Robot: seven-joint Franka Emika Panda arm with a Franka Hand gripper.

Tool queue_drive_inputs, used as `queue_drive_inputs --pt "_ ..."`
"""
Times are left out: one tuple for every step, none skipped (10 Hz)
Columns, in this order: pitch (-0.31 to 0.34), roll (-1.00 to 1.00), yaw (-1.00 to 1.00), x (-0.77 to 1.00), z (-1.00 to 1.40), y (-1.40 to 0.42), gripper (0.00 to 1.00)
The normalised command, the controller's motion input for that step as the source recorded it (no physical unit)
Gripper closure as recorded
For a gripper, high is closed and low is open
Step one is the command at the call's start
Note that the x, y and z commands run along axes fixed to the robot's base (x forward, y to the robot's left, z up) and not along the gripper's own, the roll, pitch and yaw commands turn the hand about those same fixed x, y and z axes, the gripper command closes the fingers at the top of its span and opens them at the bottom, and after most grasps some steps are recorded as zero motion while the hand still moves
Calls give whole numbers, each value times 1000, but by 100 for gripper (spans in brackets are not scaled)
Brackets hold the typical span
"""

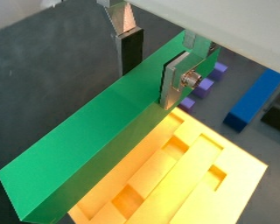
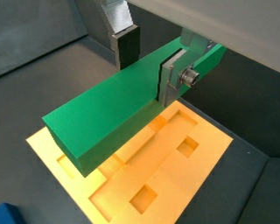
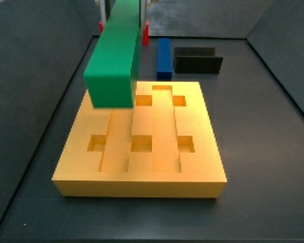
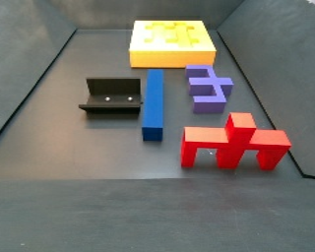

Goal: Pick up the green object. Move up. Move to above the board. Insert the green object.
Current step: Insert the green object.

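Note:
My gripper (image 1: 152, 74) is shut on the green object (image 1: 95, 131), a long plain green bar. One dark-padded finger (image 1: 130, 52) is on its far face and a silver finger plate (image 1: 175, 80) on its near face. Both wrist views show this grip (image 2: 150, 70). The bar (image 2: 108, 118) hangs in the air above the board (image 2: 143, 171), an orange-yellow slab with grooves and square holes. In a side view the bar (image 3: 117, 52) is over the board's (image 3: 142, 157) far left part and does not touch it. The other side view shows the board (image 4: 173, 39) but not the bar or gripper.
A blue bar (image 4: 154, 98), a black fixture (image 4: 114, 95), a purple piece (image 4: 207, 87) and a red piece (image 4: 235, 143) lie on the dark floor beside the board. The blue bar (image 3: 163, 57) and fixture (image 3: 199, 62) sit just behind the board. Grey walls enclose the floor.

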Motion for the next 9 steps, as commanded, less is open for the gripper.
queue_drive_inputs --pt "0 -107 31 -14 -920 -83 100" --pt "0 -107 0 -9 -937 -46 100" --pt "0 -83 0 -14 -997 0 100" --pt "-36 -10 0 -74 -1000 0 100" --pt "-49 11 0 -46 -966 63 100" --pt "-63 16 0 -74 -897 100 100" --pt "-24 -1 0 0 -889 146 100" --pt "0 -31 0 0 -754 197 100" --pt "0 -19 37 89 -420 0 100"
